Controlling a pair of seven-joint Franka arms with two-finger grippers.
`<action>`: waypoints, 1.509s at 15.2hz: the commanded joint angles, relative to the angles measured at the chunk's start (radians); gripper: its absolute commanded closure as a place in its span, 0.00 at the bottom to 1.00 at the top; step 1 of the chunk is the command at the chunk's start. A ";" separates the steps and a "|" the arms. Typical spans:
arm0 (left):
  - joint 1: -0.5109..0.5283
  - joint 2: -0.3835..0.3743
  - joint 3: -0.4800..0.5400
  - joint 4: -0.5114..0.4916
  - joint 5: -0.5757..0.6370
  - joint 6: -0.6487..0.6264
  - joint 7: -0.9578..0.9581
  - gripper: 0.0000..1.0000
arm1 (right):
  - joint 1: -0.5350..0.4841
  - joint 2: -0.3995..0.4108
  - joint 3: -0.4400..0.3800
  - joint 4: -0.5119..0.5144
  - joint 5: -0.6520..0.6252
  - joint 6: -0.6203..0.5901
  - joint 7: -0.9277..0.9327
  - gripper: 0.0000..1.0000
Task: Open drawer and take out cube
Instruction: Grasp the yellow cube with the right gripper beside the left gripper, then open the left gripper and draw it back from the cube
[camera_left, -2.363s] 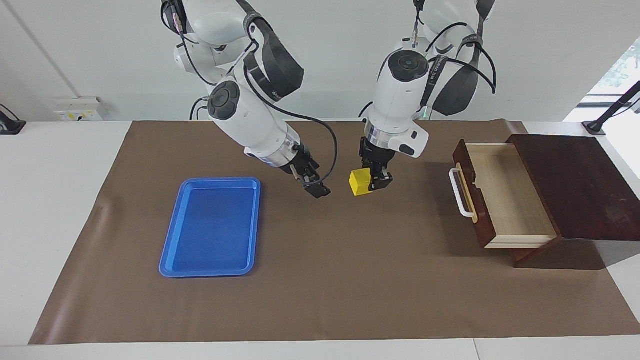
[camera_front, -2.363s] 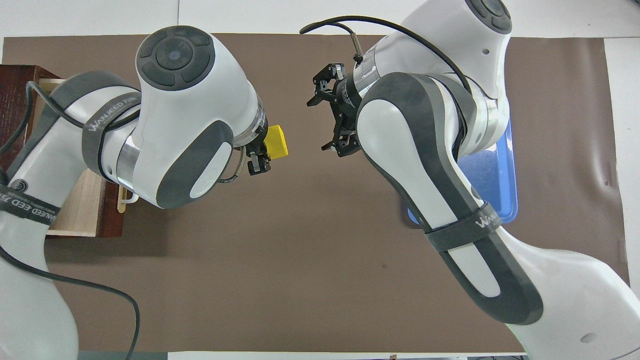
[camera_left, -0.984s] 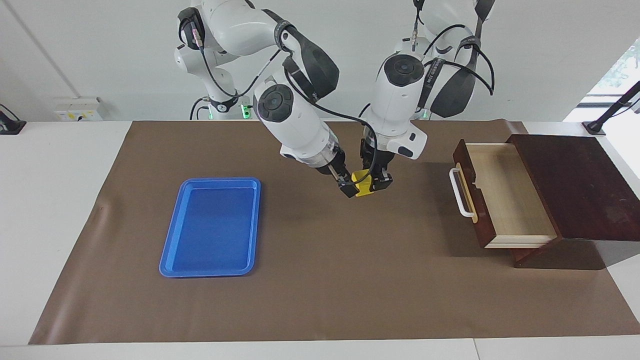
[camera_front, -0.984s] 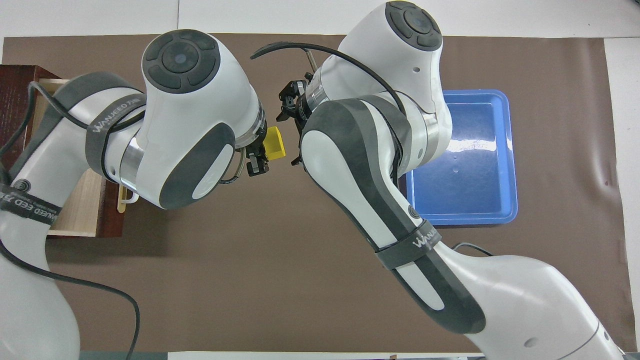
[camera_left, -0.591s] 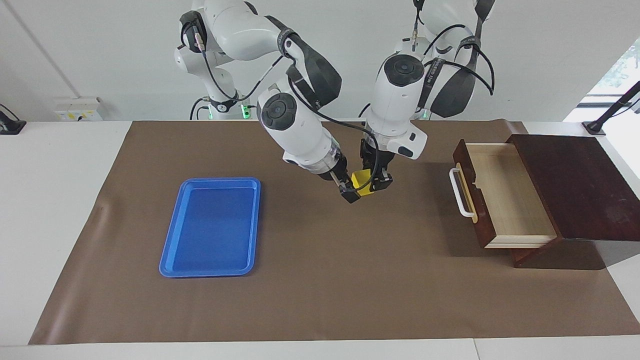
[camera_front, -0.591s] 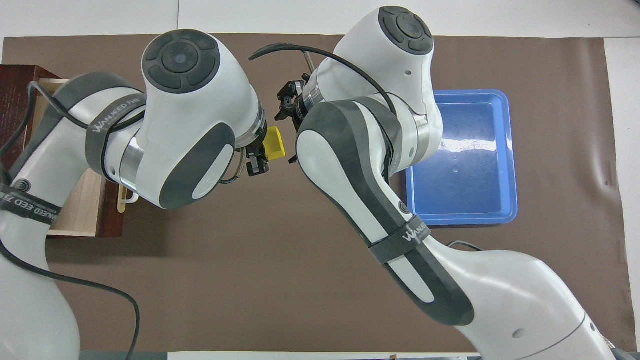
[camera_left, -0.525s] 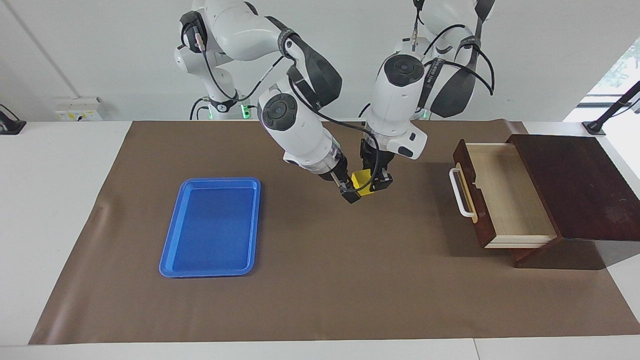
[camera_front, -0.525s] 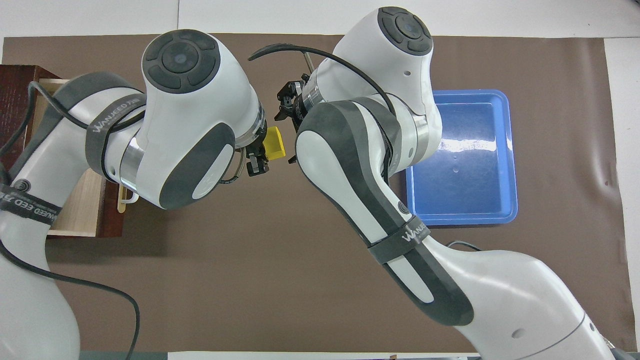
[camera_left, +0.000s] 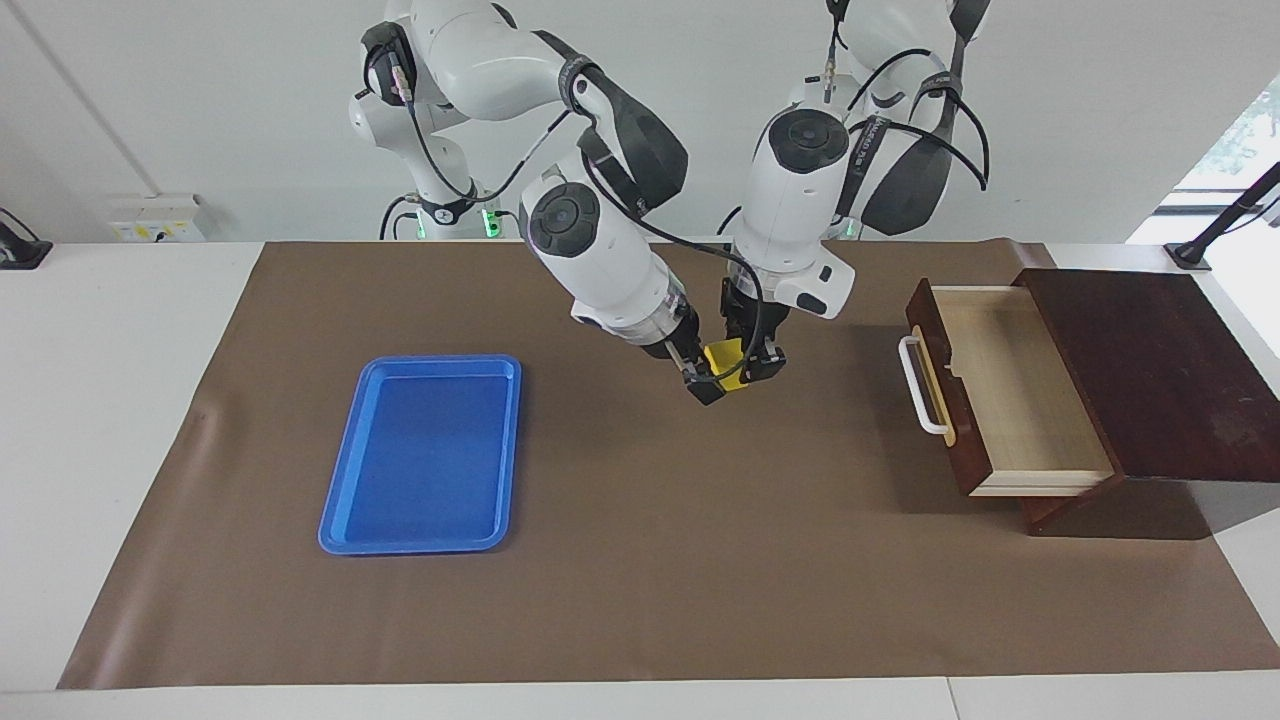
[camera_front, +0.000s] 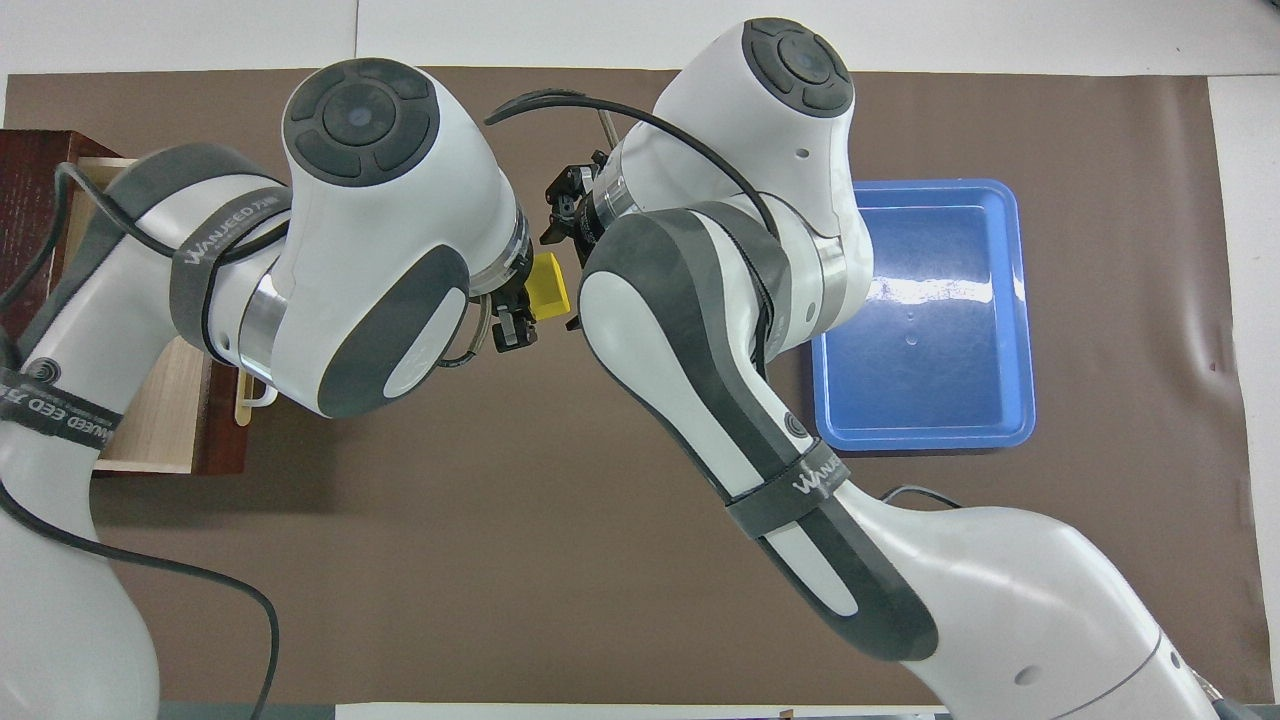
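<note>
The small yellow cube (camera_left: 724, 358) hangs above the brown mat's middle, with my left gripper (camera_left: 748, 362) shut on it from above. My right gripper (camera_left: 703, 381) has come in slantwise from the blue tray's side. It is open, and in the overhead view its fingers stand to either side of the cube (camera_front: 548, 283). The dark wooden drawer (camera_left: 1000, 400) is pulled out at the left arm's end of the table. Its white handle (camera_left: 915, 385) faces the middle, and its light wood inside is bare.
A flat blue tray (camera_left: 420, 455) lies on the mat toward the right arm's end, with nothing in it. The dark cabinet top (camera_left: 1150, 370) stands over the drawer's inner end. In the overhead view the left arm covers much of the drawer (camera_front: 150, 420).
My right gripper has swung from beside the tray up to the cube, and its fingers now flank it. The left gripper and the cube have stayed in place.
</note>
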 joint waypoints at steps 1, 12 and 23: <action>0.010 -0.018 -0.006 -0.019 0.018 0.003 -0.015 1.00 | 0.015 0.021 -0.003 0.031 0.002 0.012 0.039 0.10; 0.010 -0.017 -0.006 -0.019 0.018 0.003 -0.013 1.00 | 0.014 0.017 -0.001 0.026 -0.003 0.013 0.028 1.00; 0.039 -0.017 0.069 -0.011 0.018 -0.032 0.108 0.00 | -0.009 0.014 0.000 0.024 0.030 0.038 0.028 1.00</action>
